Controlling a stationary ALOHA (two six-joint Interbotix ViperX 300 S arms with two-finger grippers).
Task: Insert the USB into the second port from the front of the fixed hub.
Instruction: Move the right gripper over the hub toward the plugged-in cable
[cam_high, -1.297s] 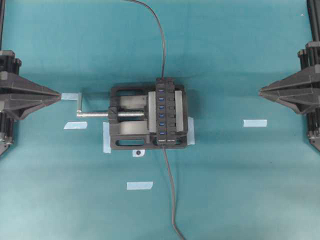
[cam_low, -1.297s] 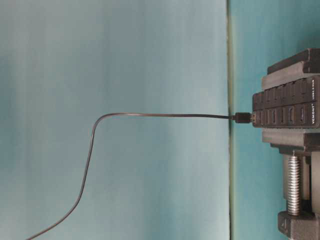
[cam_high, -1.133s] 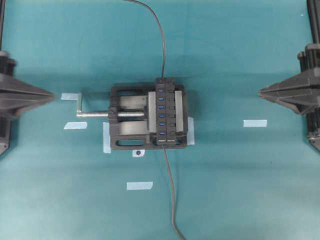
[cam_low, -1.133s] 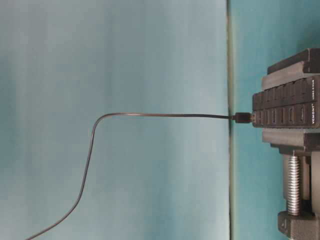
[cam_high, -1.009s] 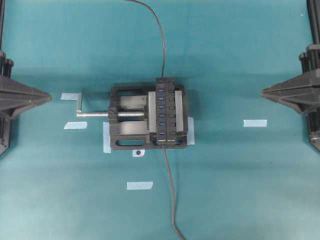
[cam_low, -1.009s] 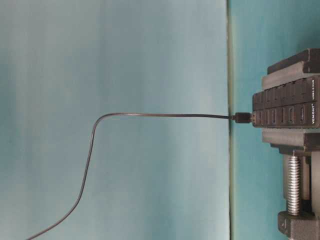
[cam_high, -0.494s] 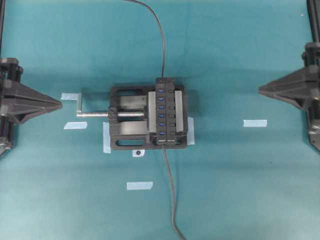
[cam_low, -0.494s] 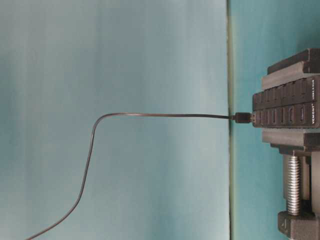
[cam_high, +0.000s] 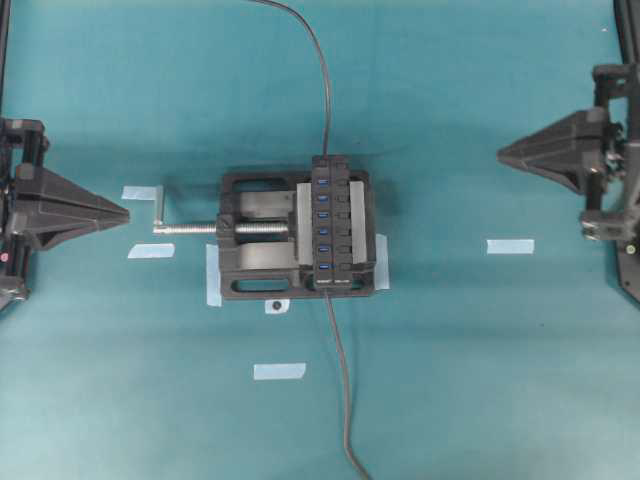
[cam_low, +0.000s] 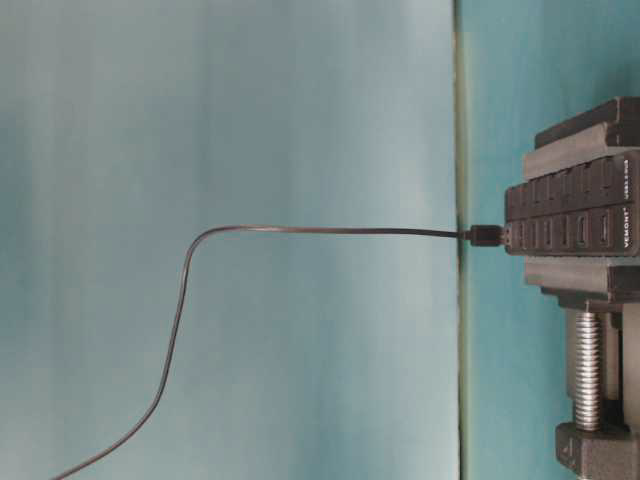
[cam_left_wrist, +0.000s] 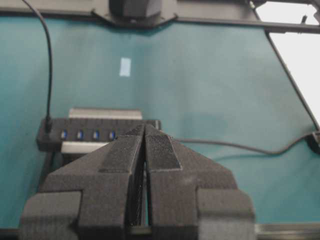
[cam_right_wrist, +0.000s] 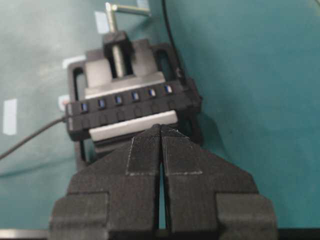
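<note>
Nothing of the task is done yet. The left gripper (cam_high: 122, 212) and the right gripper (cam_high: 502, 153) both have their jaws pressed together on nothing, and each is well apart from the hub (cam_high: 340, 225), which lies between them, ahead of both tips and clamped in a vise (cam_high: 250, 265). The USB (cam_low: 487, 236) sits at the hub's far end, to the left gripper's forward left and the right gripper's forward right. Whether it is seated in the last socket there or only rests against the end I cannot tell. Left to do, by my reading: take hold of it, carry it to the second socket from the front, which looks free, and press it home. Bare table (cam_high: 480, 380) lies open ahead of the right gripper. The vise's screw handle (cam_high: 160, 210) juts just ahead of the left tip, and a second cable (cam_high: 340, 380) trails off the hub's front end.
</note>
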